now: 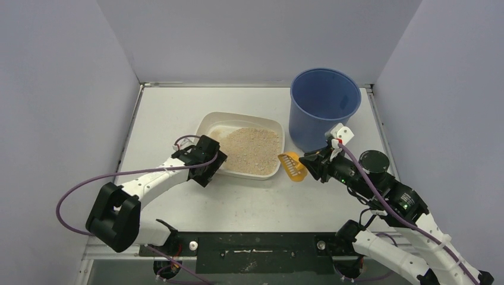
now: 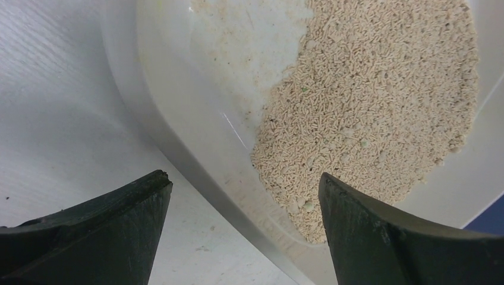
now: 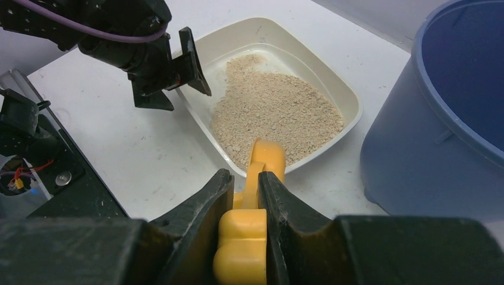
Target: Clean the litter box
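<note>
Your left gripper [image 1: 209,165] sits at the 8 o'clock corner of the litter box [image 1: 217,132]. Its jaws are wide apart and hold nothing. From the left wrist view, one finger [image 2: 107,231] is over the bare table [image 1: 178,107] outside the rim and the other is on the tray's side. You cannot tell from these views whether either finger touches the plastic.

The litter box, your task's thing, lies flat at the middle of the table, between the two grippers. It is a shallow off-white tray. Its beige litter [image 1: 252,148] is heaped toward the 3 o'clock side and runs down to the near wall. The floor around 10 o'clock is bare apart from a dusty film.

At the tray's 4 o'clock corner you have the orange scoop [image 1: 292,165], its slotted head right at the rim. Nothing lies on it.

Your right gripper [image 1: 312,161] comes in from 4 o'clock, and its jaws are clamped on the scoop's handle.

The blue bucket [image 1: 303,133] stands upright at 2 o'clock from the tray, just beside its far right corner. From above, its inside shows only blue wall and floor.
</note>
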Controlling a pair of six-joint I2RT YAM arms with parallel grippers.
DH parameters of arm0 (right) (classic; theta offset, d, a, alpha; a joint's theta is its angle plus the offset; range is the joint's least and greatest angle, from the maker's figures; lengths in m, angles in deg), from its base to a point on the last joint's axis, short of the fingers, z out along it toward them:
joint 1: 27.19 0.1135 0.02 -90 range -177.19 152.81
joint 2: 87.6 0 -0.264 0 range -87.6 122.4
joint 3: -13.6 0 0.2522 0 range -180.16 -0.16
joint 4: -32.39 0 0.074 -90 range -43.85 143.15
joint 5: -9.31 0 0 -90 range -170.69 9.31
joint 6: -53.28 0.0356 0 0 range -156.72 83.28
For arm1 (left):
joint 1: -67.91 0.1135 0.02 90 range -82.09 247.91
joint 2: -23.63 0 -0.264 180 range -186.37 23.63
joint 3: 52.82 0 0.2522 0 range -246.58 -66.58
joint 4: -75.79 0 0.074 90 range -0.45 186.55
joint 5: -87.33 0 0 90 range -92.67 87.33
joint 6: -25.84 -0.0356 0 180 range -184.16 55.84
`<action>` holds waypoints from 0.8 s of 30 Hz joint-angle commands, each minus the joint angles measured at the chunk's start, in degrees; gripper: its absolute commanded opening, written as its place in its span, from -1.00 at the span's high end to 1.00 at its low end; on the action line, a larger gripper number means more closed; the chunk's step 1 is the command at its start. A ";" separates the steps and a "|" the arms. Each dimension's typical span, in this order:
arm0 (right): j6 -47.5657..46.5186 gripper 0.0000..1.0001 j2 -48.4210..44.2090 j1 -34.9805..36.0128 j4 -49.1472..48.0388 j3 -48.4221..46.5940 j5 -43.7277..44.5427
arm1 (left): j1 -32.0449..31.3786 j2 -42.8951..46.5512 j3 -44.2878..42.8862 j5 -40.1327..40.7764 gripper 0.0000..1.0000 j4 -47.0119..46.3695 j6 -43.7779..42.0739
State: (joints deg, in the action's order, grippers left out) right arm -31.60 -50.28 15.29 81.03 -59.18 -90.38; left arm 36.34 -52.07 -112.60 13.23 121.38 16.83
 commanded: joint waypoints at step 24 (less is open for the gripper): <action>3.94 1.00 1.58 0.31 -2.43 -2.61 -0.02 | 7.56 2.26 2.26 -9.72 1.00 -6.13 -16.92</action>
State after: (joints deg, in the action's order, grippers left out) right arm -29.57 -49.76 15.29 82.34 -59.32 -89.05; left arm 40.47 -53.28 -110.15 7.09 116.18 12.33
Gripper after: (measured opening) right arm 0.208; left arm 0.100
